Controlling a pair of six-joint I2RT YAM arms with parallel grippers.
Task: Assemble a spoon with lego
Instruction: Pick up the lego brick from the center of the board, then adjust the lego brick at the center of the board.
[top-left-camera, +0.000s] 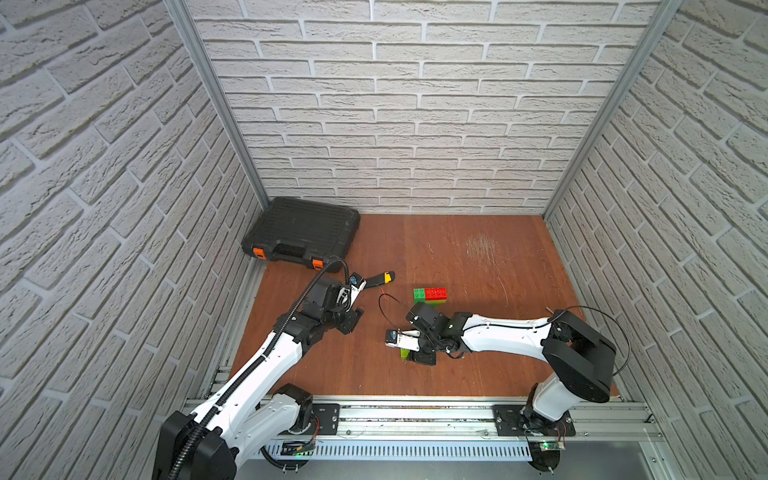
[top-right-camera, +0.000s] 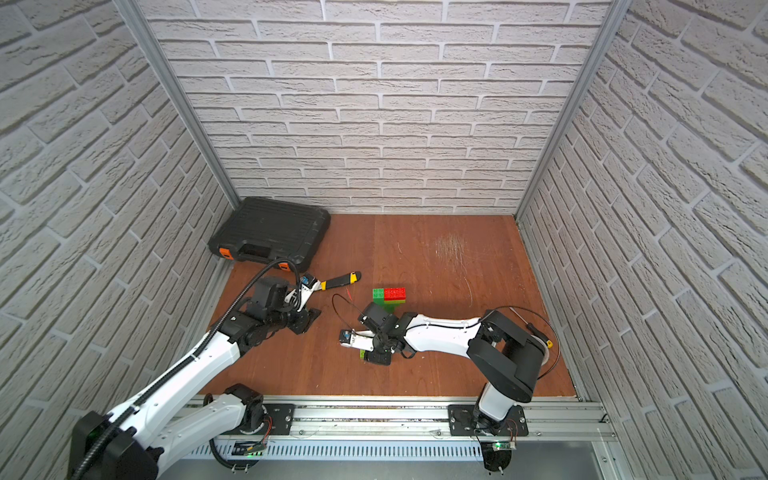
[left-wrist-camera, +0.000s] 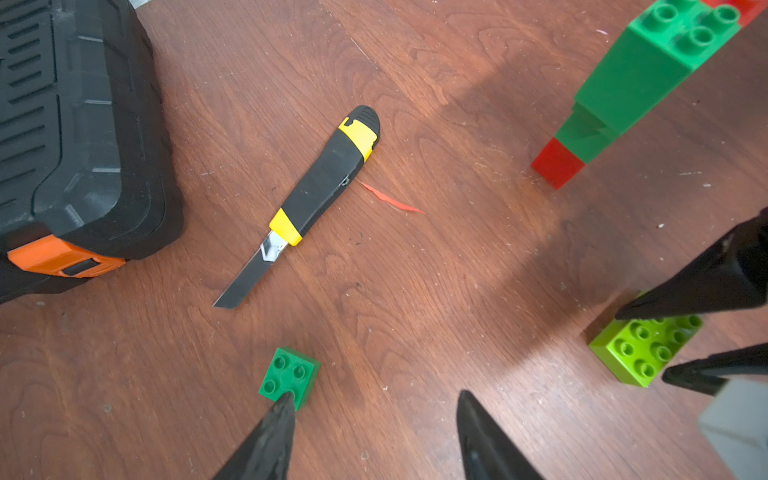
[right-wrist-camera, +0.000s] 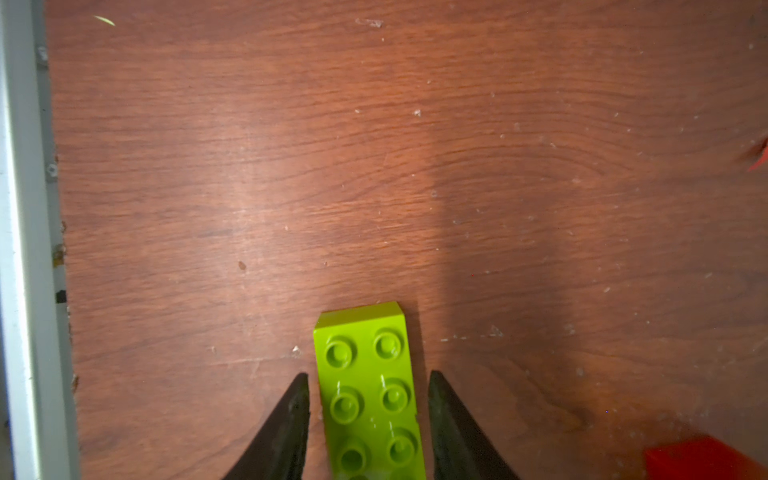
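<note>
Two robot arms reach over a brown wooden table (top-left-camera: 457, 257). The right gripper (right-wrist-camera: 369, 373) is lowered to the tabletop with its black fingers (right-wrist-camera: 299, 415) standing either side of an oblong lime green brick (right-wrist-camera: 370, 409). The brick lies flat, studs up, running lengthwise between the fingers and sticking out past their tips. A narrow strip of table shows on each side of the brick, so the jaws are parted around it and not clamped.

The left gripper (left-wrist-camera: 376, 394) hangs above the table with its jaws apart and nothing between them. A small square dark green brick (left-wrist-camera: 289, 377) lies flat, studs up, on the table below, clear of the fingers.

The partly built spoon (top-left-camera: 430, 294) stands apart from both grippers. It is a stack of joined bricks, green and red on top, lime below. It is beyond the right gripper toward the back wall, with that arm's wrist in between, and off to the right of the left gripper.

A black-and-yellow utility knife (left-wrist-camera: 324, 183), blade out, lies ahead of the left gripper. A black tool case (top-left-camera: 301, 232) lies farther back in the corner.
</note>
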